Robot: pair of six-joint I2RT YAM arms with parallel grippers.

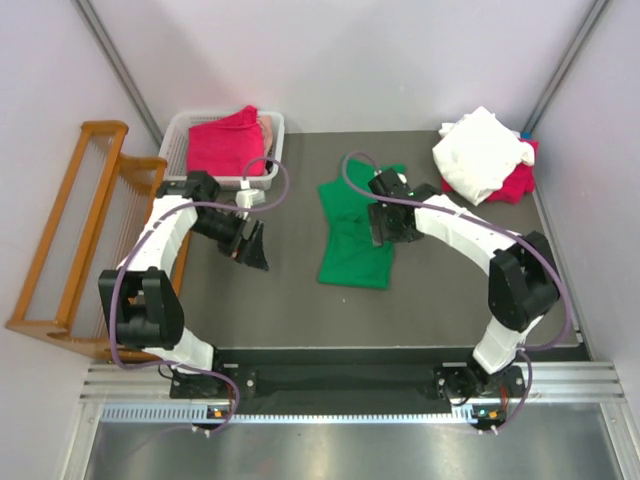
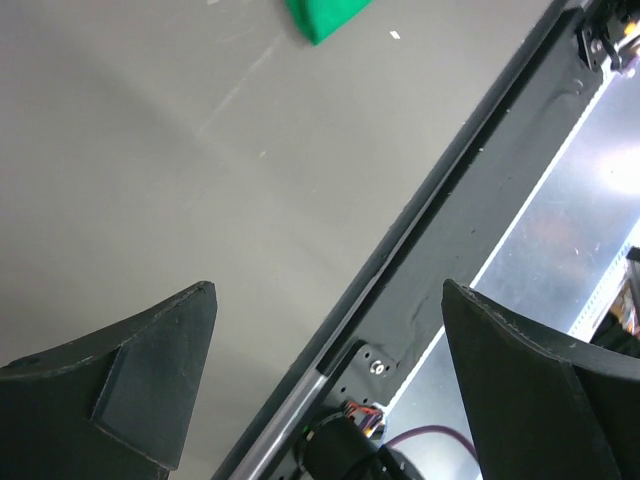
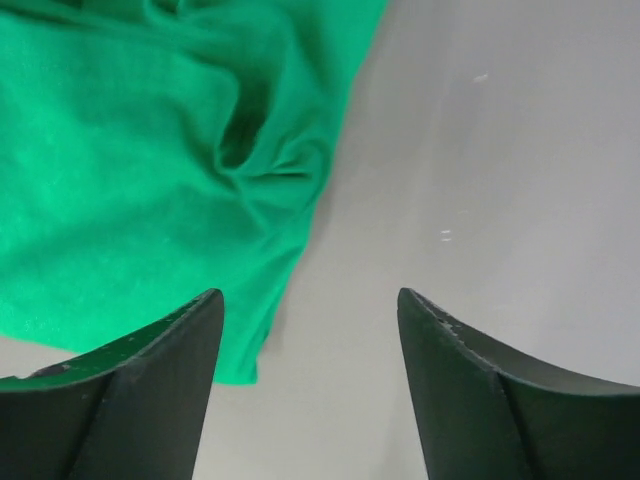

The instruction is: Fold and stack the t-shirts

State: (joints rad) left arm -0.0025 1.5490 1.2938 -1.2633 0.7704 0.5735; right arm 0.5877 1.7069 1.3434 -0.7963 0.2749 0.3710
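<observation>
Overhead view, with 12 o'clock as the side far from the arm bases.

The green t-shirt (image 1: 357,235) lies rumpled on the dark counter (image 1: 290,310), a little toward 1 o'clock of centre. One sleeve is flung out toward 11 o'clock and the body runs down toward 6.

The right hand (image 1: 382,222) hangs over the shirt's 3 o'clock edge. From its wrist camera we see the right hand (image 3: 310,300) released, fingers apart with nothing pinched between them. The green t-shirt (image 3: 150,150) is bunched in soft folds below one finger, and there is bare counter below the other.

The left hand (image 1: 250,245) sits at 9 o'clock of the shirt, apart from it, over bare counter. It is released too, jaws spread wide and holding nothing. Its own camera catches only a corner of green at the top edge.

In the 1 o'clock corner, the white t-shirt (image 1: 480,153) is heaped on a crimson t-shirt (image 1: 515,183), which shows at its 4 o'clock side.

At 11 o'clock, the white slatted basket (image 1: 178,128) holds a bundled crimson shirt (image 1: 225,143), with paler pink cloth at its 3 o'clock side.

The orange wooden rack (image 1: 75,230) stands at 9 o'clock, beside the counter's edge.
</observation>
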